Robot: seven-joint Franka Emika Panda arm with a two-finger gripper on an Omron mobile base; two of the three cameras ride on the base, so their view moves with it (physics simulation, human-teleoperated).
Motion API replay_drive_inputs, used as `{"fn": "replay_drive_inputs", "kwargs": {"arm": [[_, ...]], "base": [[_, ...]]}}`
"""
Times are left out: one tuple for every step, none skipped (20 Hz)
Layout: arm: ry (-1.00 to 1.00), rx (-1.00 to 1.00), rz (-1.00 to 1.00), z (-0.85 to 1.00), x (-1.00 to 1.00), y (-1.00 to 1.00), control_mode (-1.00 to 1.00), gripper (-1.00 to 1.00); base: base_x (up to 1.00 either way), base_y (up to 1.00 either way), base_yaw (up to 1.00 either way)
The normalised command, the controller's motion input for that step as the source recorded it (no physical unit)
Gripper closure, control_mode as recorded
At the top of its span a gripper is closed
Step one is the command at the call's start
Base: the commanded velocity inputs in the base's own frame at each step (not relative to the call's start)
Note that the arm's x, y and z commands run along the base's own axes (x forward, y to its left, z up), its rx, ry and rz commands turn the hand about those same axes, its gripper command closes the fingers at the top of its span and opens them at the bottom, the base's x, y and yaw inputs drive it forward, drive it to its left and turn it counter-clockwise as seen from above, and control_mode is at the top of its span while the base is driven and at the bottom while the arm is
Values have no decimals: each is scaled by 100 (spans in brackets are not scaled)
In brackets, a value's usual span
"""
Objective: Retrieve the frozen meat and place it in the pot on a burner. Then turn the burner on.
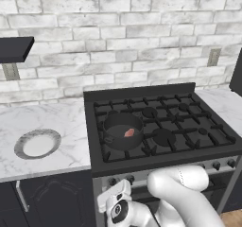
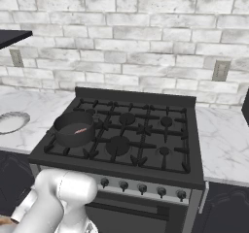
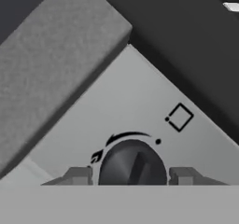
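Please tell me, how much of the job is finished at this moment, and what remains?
Done: the frozen meat lies in the pot on the stove's front-left burner. In hand: the gripper is open, its fingertips on either side of a stove knob. Left: grip and turn the knob; no flame shows yet.

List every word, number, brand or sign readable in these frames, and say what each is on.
No words, numbers or brands are readable in any view.
Small diamond outline with a dot at one corner: a sign on the stove's control panel, above the knob between the jaws.
Curved arc mark with a dot at its end: around that knob.
Small mark at the arc's other end: too blurred to read.
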Motion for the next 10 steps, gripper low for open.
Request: {"fn": "replay_drive_inputs", "kwargs": {"arm": [[0, -29, 7, 0, 0, 5, -100, 100], [0, -27, 7, 0, 0, 6, -100, 100], [0, -25, 7, 0, 0, 7, -100, 100], [0, -24, 7, 0, 0, 8, -100, 100], [0, -24, 7, 0, 0, 6, -100, 100], [0, -23, 8, 0, 3, 4, -100, 100], [0, -23, 8, 0, 0, 3, -100, 100], [0, -24, 8, 0, 1, 3, -100, 100], [0, -24, 8, 0, 0, 3, -100, 100], [0, -25, 8, 0, 0, 3, -100, 100]], "base": [[0, 0, 0], [0, 0, 0], [0, 0, 0], [0, 0, 0], [0, 0, 0], [0, 0, 0], [0, 0, 0], [0, 0, 0], [0, 0, 0], [0, 0, 0]]}}
